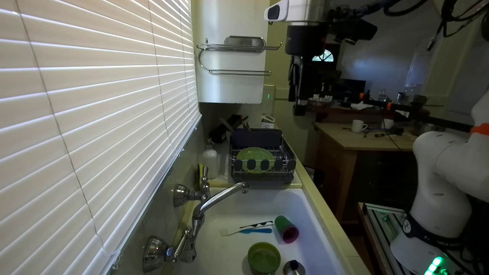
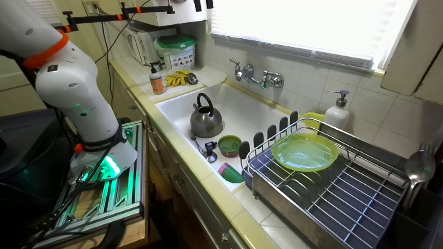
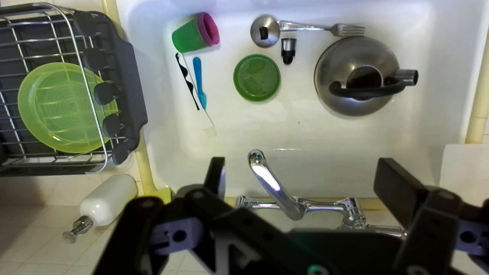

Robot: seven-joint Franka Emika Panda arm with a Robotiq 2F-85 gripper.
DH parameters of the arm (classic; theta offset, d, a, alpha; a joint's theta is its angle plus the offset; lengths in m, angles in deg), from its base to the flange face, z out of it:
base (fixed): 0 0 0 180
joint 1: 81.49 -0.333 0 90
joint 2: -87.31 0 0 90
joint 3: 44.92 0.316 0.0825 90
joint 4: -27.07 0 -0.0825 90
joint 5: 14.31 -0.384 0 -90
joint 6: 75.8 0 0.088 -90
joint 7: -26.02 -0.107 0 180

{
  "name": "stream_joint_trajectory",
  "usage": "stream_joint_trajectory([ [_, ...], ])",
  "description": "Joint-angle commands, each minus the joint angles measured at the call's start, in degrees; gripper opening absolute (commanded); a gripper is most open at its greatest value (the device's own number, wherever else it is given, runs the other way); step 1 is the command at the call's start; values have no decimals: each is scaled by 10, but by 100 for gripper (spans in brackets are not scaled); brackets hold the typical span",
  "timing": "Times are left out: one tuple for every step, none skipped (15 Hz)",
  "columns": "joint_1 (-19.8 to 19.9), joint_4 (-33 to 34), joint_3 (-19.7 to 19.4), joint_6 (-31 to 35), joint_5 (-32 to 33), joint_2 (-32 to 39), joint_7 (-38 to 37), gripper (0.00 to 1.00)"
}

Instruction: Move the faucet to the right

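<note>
The chrome faucet [image 1: 221, 196] is mounted on the wall behind the sink. Its long spout reaches out over the basin, and valve handles sit on both sides. In the wrist view the spout [image 3: 272, 183] slants up and left from its base, its tip toward the dish rack side. In an exterior view the faucet's valves [image 2: 247, 73] show, but the spout is hard to make out. My gripper [image 3: 305, 175] is open and empty; the spout appears between its fingers in the wrist view. In an exterior view the gripper [image 1: 299, 103] hangs pointing down, high above the sink, not touching the faucet.
The white sink [image 2: 238, 95] holds a kettle [image 3: 355, 76], green bowl [image 3: 256, 78], green-pink cup [image 3: 195, 32], a fork and small utensils. A dish rack [image 2: 346, 193] with a green plate [image 2: 304, 152] and a soap dispenser [image 2: 336, 116] stand beside it. Window blinds [image 1: 95, 114] line the wall.
</note>
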Motion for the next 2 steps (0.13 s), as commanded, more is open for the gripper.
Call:
stream_joint_trajectory([
  [-3, 6, -2, -1, -1, 0, -1, 100],
  [-3, 8, -2, -1, -2, 0, -1, 100],
])
